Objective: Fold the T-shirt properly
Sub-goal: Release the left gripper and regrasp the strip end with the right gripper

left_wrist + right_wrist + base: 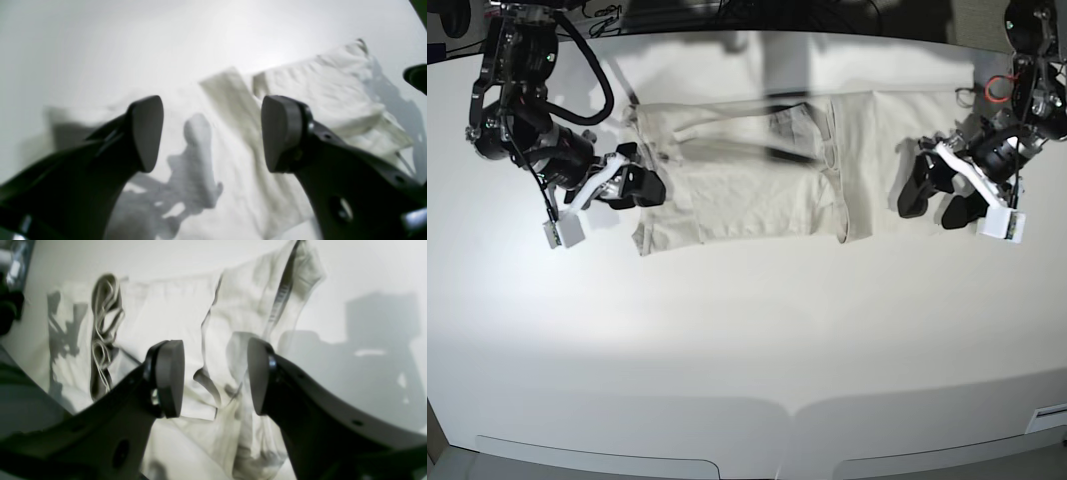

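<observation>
The pale off-white T-shirt (737,180) lies stretched sideways across the far half of the white table, with a raised fold ridge near its middle (839,190). It also shows in the left wrist view (327,86) and the right wrist view (160,316). My right gripper (639,172) hovers at the shirt's left edge; in its wrist view (215,376) the jaws stand open and empty over wrinkled cloth. My left gripper (932,203) hovers over the shirt's right part; in its wrist view (213,133) it is open and empty, casting a shadow on the cloth.
The white table (747,330) reaches to the front edge below the shirt. A small red loop (997,88) hangs at the far right on the left arm near its wrist. Dark equipment and cables line the back edge (727,15).
</observation>
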Controlling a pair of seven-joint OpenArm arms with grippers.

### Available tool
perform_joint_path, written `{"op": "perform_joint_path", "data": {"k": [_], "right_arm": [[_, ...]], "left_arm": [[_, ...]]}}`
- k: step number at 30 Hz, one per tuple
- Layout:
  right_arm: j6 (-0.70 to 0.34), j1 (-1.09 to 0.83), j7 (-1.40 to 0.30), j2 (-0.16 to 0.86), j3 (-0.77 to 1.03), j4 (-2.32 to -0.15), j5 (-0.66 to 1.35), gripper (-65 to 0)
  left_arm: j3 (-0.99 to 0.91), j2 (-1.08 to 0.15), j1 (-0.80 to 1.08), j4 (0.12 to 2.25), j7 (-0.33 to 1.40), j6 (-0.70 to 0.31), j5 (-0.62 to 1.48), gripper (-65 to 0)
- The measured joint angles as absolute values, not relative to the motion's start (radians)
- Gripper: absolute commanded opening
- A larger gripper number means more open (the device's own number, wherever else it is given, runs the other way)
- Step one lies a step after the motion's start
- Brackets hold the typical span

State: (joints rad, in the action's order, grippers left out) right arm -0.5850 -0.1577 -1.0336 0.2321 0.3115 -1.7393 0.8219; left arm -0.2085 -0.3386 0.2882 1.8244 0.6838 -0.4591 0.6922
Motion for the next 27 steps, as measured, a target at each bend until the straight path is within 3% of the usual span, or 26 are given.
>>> {"op": "perform_joint_path", "data": {"k": [9,13,27], "right_arm": [[-0.538,-0.083,-1.072,0.260,0.311,-1.570,0.792,-33.7],[-0.536,-0.019,-1.174,0.285,0.311,-1.409,0.908,-33.7],[-0.619,0.050,-1.221,0.299,0.312,-1.222,0.991,-33.7]], "left_arm": [[-0.255,-0.339,0.291,1.824,0.706,-0.459,0.691,-20.0],[-0.255,-0.338,0.291,1.824,0.710,-0.459,0.692,-20.0],[-0.255,-0.338,0.291,1.824,0.710,-0.459,0.692,-20.0]]}}
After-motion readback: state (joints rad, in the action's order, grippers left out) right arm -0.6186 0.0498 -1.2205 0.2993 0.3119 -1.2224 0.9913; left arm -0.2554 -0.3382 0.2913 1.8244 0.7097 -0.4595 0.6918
